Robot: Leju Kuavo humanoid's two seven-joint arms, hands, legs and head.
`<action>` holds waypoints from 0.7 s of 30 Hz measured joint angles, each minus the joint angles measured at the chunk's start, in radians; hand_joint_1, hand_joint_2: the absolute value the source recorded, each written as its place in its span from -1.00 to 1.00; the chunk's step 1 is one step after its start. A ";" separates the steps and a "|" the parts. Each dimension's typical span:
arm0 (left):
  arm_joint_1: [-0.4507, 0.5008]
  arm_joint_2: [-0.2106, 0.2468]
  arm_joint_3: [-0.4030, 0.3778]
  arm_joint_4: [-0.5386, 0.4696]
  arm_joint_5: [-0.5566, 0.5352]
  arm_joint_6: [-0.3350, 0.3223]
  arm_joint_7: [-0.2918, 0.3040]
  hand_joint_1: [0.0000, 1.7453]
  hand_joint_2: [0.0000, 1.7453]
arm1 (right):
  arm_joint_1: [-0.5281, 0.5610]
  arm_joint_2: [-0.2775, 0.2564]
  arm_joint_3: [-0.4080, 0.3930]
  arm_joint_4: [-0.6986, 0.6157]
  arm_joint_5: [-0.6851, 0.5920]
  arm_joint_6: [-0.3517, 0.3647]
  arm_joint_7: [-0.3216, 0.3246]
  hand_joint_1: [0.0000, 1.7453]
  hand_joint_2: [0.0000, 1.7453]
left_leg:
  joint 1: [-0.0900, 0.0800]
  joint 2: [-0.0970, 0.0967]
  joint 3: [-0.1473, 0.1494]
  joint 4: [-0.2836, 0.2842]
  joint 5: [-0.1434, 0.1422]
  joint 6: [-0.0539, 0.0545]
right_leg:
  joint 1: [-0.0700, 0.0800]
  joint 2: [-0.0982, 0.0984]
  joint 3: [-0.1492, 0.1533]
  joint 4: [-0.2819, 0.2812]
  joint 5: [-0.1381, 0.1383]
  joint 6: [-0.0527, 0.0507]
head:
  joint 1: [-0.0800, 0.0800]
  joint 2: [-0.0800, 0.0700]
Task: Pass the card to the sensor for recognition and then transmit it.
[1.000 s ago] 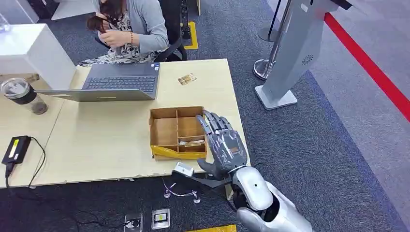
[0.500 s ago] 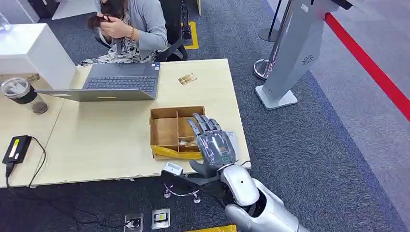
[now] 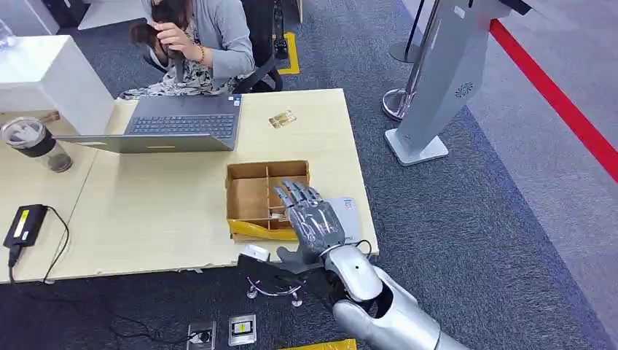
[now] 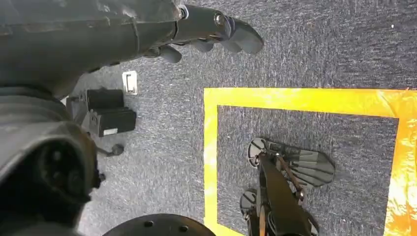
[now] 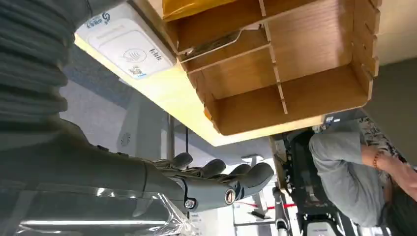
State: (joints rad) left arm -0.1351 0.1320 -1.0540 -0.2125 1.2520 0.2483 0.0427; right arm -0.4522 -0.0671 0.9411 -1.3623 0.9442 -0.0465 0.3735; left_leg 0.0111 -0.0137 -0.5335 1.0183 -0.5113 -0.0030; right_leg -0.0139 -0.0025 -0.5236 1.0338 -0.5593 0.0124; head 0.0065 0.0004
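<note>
A brown cardboard divider box [image 3: 251, 197] stands near the front right of the wooden table [image 3: 160, 211]. A card [image 5: 211, 46] lies in one of its compartments. The white card sensor [image 3: 344, 214] lies flat on the table just right of the box, and in the right wrist view the sensor [image 5: 129, 46] sits beside the box [image 5: 295, 83]. My right hand [image 3: 310, 222] hovers over the box's front right corner, fingers stretched out and apart, holding nothing. The right hand's fingers [image 5: 221, 182] are bare. My left hand [image 4: 211, 29] hangs over the floor, holding nothing. Another card [image 3: 281, 119] lies further back on the table.
A person [image 3: 197, 36] sits behind the table at an open laptop [image 3: 182, 124]. A tumbler [image 3: 35, 144] and a black adapter [image 3: 25, 224] are at the left. A grey kiosk stand [image 3: 437, 87] rises on the carpet to the right.
My right hand has slid left and nearer over the box's front right corner, uncovering the white sensor beside the box. The person has raised a hand to their head.
</note>
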 joint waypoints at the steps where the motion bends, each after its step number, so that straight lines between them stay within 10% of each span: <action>1: 0.000 0.000 0.000 0.000 -0.001 0.001 0.000 -1.00 -1.00 | -0.001 0.002 0.002 0.007 -0.005 -0.004 -0.002 -1.00 1.00 | 0.000 0.000 0.000 0.000 0.000 0.000 | 0.000 0.000 0.000 0.000 0.000 0.000 | 0.000 0.000; 21: 0.000 -0.003 0.000 0.000 -0.044 -0.028 0.002 -1.00 -1.00 | -0.001 0.017 0.007 0.104 -0.037 -0.098 -0.051 -1.00 1.00 | 0.000 0.000 0.000 0.000 0.000 0.000 | 0.000 0.000 0.000 0.000 0.000 0.000 | 0.000 0.000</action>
State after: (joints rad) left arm -0.1350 0.1286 -1.0544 -0.2125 1.2081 0.2201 0.0442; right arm -0.4535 -0.0500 0.9476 -1.2581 0.9067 -0.1450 0.3223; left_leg 0.0111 -0.0137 -0.5335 1.0183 -0.5113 -0.0030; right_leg -0.0139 -0.0026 -0.5236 1.0338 -0.5593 0.0124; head 0.0069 0.0004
